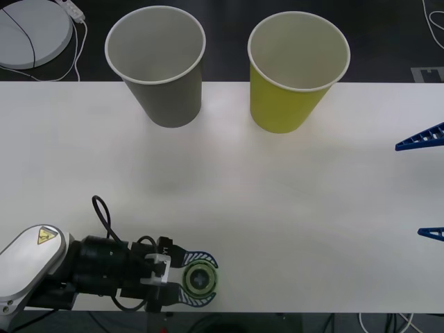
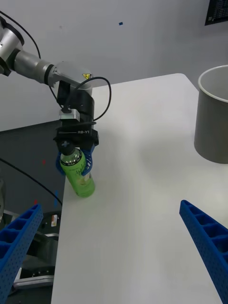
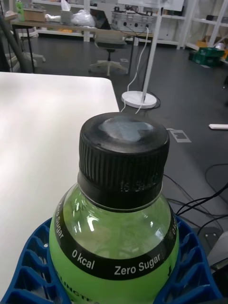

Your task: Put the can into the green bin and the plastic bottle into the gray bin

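Observation:
The plastic bottle (image 1: 200, 279), bright green with a black cap, stands at the table's front edge, left of centre. My left gripper (image 1: 196, 278) is shut on the plastic bottle (image 2: 80, 175), its blue fingers (image 3: 27, 273) wrapped around the body below the cap (image 3: 124, 154). The gray bin (image 1: 157, 66) stands at the back left and the green bin (image 1: 298, 73) at the back right, both upright and empty. My right gripper (image 1: 424, 184) waits open at the table's right edge. The can is out of view.
The white table (image 1: 277, 201) stretches bare between the bottle and the two cups. On the floor behind the table, at the far left, lies a round white base (image 1: 31, 31) with cables. The gray bin (image 2: 214, 116) also stands beyond my right fingers (image 2: 204, 242).

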{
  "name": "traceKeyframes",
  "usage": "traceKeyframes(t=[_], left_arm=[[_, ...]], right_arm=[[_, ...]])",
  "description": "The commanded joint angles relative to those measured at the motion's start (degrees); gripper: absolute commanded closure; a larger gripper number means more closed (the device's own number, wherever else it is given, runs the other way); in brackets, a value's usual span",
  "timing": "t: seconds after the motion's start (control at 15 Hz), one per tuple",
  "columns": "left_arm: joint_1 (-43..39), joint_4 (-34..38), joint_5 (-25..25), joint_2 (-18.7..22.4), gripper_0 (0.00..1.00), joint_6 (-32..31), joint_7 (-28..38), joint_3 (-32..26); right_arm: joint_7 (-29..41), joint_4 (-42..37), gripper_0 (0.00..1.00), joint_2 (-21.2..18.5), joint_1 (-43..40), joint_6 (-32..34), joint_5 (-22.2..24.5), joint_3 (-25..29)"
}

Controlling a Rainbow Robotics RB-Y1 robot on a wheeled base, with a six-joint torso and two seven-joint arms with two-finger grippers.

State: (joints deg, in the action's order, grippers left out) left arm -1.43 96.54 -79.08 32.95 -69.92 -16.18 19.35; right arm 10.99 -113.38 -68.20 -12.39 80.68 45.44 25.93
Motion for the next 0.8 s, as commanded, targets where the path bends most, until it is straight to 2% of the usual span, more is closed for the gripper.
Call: traceKeyframes(t=[0.07, 0.6, 0.8], left_arm=[[-0.15, 0.05, 1.47, 1.15, 1.00, 2.86, -0.08, -0.10], [-0.41, 0.84, 8.15, 7.92, 1.00, 10.15, -0.44, -0.10], [-3.23, 3.74, 9.29, 9.41, 1.00, 11.82, 0.00, -3.00]], right_arm=[[0.00, 0.00, 0.00, 0.00, 0.00, 0.00, 0.00, 0.00], [0.00, 0.00, 0.00, 0.00, 0.00, 0.00, 0.00, 0.00], [0.00, 0.00, 0.00, 0.00, 0.00, 0.00, 0.00, 0.00]])
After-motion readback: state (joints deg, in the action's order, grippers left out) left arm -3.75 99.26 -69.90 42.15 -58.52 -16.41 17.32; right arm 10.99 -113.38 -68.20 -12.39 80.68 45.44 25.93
